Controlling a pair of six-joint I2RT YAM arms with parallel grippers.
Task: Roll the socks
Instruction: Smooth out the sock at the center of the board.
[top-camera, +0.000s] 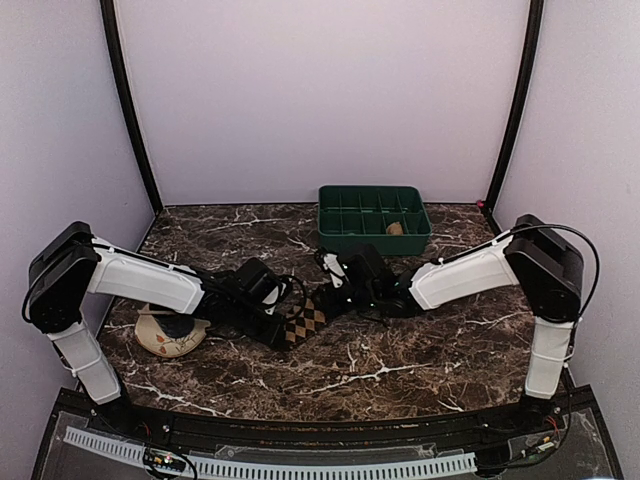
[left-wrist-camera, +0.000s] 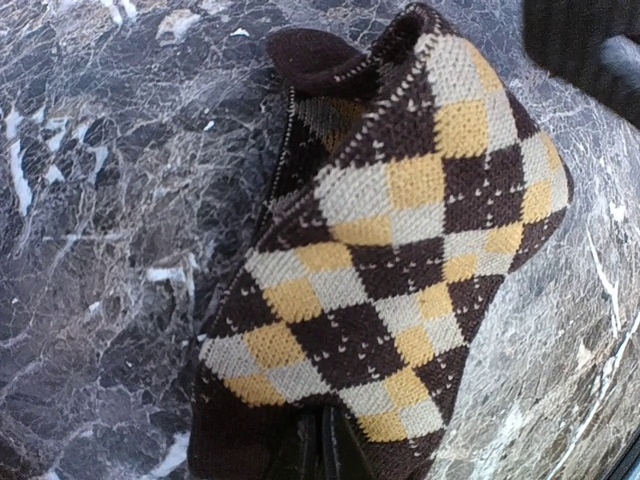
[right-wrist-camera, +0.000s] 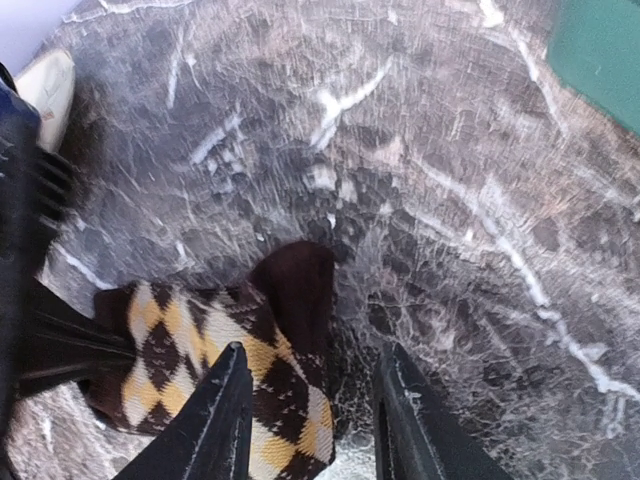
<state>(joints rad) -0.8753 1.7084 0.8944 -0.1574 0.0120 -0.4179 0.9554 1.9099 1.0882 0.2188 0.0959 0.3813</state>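
Pale lilac walls (top-camera: 320, 90), dark marble table (top-camera: 400, 360) (white-veined)

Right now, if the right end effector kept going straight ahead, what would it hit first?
Probably the diamond-check sock: its dark cuff lies just ahead of the right end effector, between the open fingers, though depth is unclear.
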